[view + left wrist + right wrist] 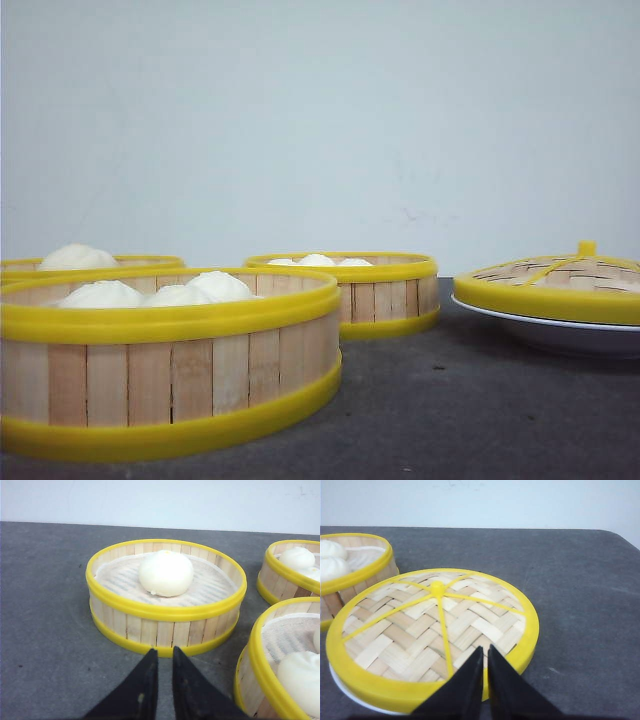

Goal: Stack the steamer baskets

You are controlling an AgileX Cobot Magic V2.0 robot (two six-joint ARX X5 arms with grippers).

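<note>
So on the dark grey table [430, 420] in the front view, going left to right: the far-left steamer basket [100, 264] sits at about 9 o'clock, mostly hidden behind the big one, with a single white bun [76, 257] poking over its yellow rim. Right in front of it, down at 7 to 8 o'clock, is the nearest steamer basket [170, 375], pale slats between two yellow bands, three buns [170, 292] inside. Behind it, around the centre, is the middle steamer basket [375, 293], also holding buns [317, 261]. All three stand on the table on their own, none stacked, and I can't tell whether any of them touch.

Over at 3 o'clock there's the woven lid [560, 282] with its yellow knob, lying on a white plate [560, 333], well apart from the baskets.

Left wrist cam: the left gripper [165, 655] has its black fingers nearly together with just a thin slit between them, holding nothing, pointed at the wall of the single-bun basket and just short of it.

Right wrist cam: the right gripper [486, 655] looks the same, fingers almost closed on nothing, hovering over the near edge of the lid.
</note>
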